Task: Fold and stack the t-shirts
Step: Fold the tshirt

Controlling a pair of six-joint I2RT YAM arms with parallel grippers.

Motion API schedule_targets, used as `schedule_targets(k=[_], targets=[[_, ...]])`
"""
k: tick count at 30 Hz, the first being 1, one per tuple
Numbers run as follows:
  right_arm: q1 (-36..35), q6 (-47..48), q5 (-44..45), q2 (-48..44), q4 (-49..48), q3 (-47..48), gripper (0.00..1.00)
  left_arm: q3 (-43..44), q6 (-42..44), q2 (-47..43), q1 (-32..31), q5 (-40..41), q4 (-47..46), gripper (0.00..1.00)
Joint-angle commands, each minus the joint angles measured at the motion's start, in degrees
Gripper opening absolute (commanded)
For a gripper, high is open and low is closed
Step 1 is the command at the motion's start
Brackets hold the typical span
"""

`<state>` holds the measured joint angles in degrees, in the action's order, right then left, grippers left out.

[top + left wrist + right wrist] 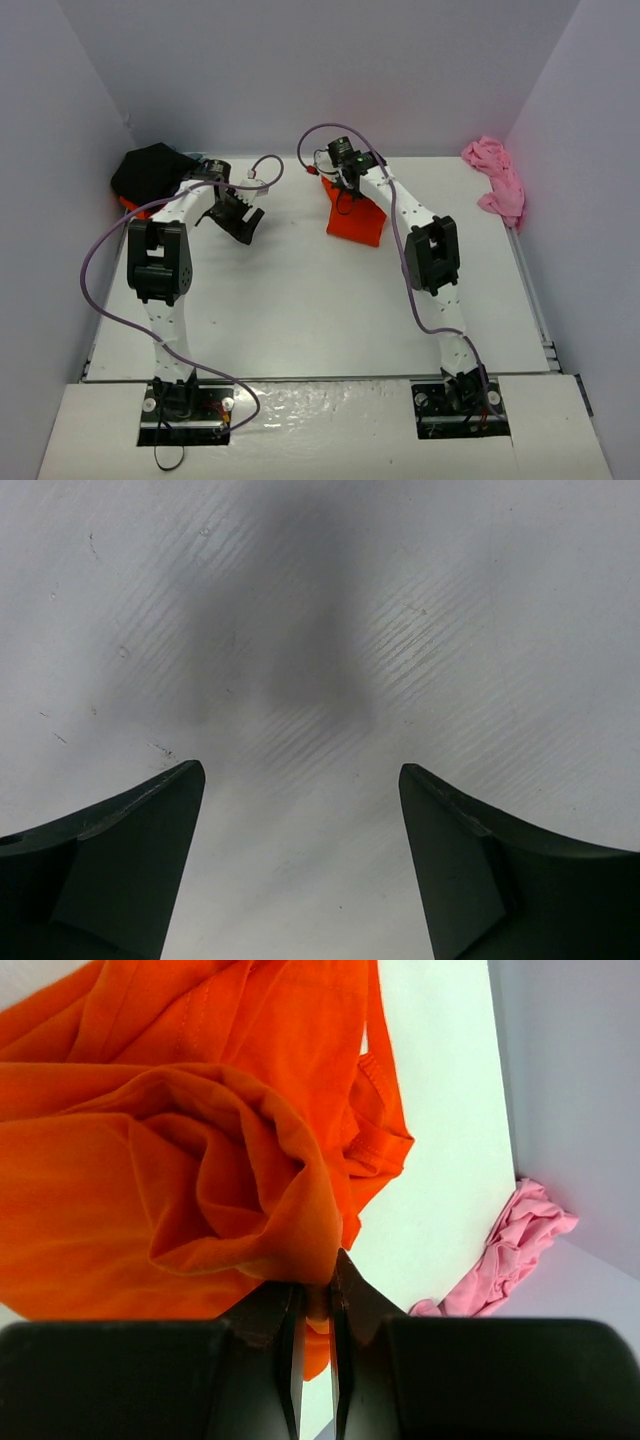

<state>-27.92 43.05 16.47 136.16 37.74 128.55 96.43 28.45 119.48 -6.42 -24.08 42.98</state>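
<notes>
Right jaws pinching, crumpled orange t-shirt (150,1160)

The left arm bends at the elbow; the left gripper (300,772) points downward, its fingers (140,820) wide apart. The right arm stretches farther forward; the right gripper (316,1288) pinches the orange t-shirt (140,1170) between nearly closed fingers.

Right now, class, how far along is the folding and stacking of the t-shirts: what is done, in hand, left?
Possibly done: the black shirt lies on an orange-red shirt at the far left corner, fold unclear. In hand: the right gripper is shut on the other orange-red shirt, bunched mid-table; the left gripper hangs open, empty. Left: the pink shirt, crumpled at the right wall.
</notes>
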Motion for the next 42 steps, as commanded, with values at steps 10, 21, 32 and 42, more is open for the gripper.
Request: schedule_targets(k=[10, 21, 32, 42], targets=[[-12.09, -4.31, 4.67, -23.50, -4.50, -19.93, 0.00, -0.28, 0.64, -3.85, -0.09, -0.71, -1.23, 0.76], [-23.82, -13.59, 5.47, -34.93, 2.96, -31.31, 0.00, -2.80, 0.73, -8.58, -0.18, -1.33, -1.72, 0.76], [-26.77, -16.53, -3.04, -38.19, 7.06, -33.42, 0.00, -3.97, 1.00, -9.38, -0.11, -1.15, -1.98, 0.76], [-20.79, -9.27, -0.21, -26.86, 5.07, -24.64, 0.00, -2.62, 0.55, -6.83, -0.09, -1.15, -2.19, 0.76]])
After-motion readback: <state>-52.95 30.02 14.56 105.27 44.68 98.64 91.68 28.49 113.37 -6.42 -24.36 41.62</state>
